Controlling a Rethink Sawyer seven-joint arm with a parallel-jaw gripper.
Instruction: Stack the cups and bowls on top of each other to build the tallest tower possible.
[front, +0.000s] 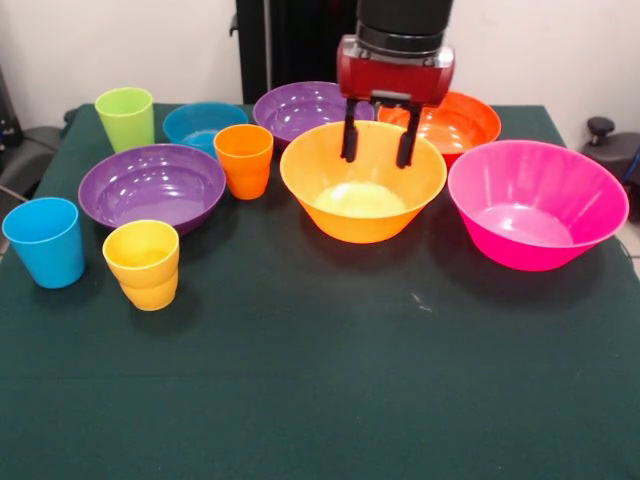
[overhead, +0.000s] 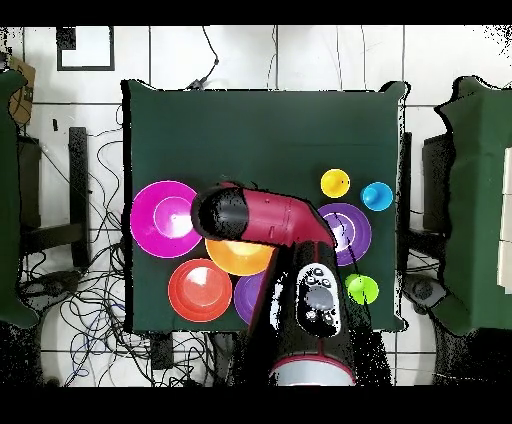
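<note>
Wide orange bowl (front: 363, 180) at centre of front view, upright on green tabletop (front: 320, 380), empty, nothing stacked in or on it; no tower begun. Pincer (front: 378, 135) hanging high over bowl's near side, fingers spread fairly wide, holding nothing, tips well above rim level. Small orange cup (front: 244, 160) just left of that bowl, near but apart. Behind, upper centre: purple bowl (front: 303, 108), partly hidden by pincer and the orange bowl; red-orange bowl (front: 448, 122) upper right, also partly hidden. Wide pink bowl (front: 537, 203) at right, close beside the orange bowl. Second purple bowl (front: 152, 185) left of centre; small blue bowl (front: 205, 126) behind it. Lime green cup (front: 126, 118) upper left, blue cup (front: 45, 241) far left, yellow cup (front: 143, 264) lower left. Overhead view: arm (overhead: 265, 218) covering most of orange bowl, blue bowl and orange cup. Count: four cups, six bowls, all single, all upright. Risks, as judgement: one finger descending onto rim instead of straddling the wall, tipping or skidding the glossy bowl into pink bowl or orange cup; thin sloped wall slipping from a pinch; crowded neighbours leaving little clearance for a swing.
</note>
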